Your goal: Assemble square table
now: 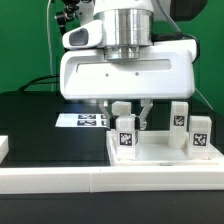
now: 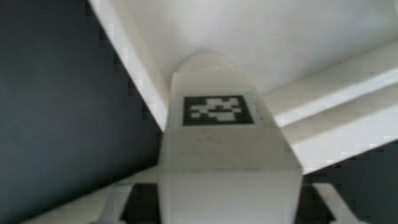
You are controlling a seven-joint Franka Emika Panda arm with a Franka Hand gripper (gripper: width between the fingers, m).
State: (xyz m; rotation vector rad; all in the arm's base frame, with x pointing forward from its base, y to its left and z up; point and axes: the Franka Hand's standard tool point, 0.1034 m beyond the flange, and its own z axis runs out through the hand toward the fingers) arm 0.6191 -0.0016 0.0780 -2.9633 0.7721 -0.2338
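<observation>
Four legs stand upright on the top (image 1: 160, 155). One leg (image 1: 126, 131) sits between the fingers of the gripper (image 1: 129, 118), whose jaws are narrowed onto its sides, near the top's edge on the exterior view's left. A second leg (image 1: 180, 117) and a third leg (image 1: 200, 134) stand apart toward the opposite edge. Only the exterior view shows those and the marker board (image 1: 82, 121). The wrist view shows the held leg (image 2: 222, 150) close, its tag (image 2: 217, 109) facing the camera, with the top's rim (image 2: 151, 45) behind.
</observation>
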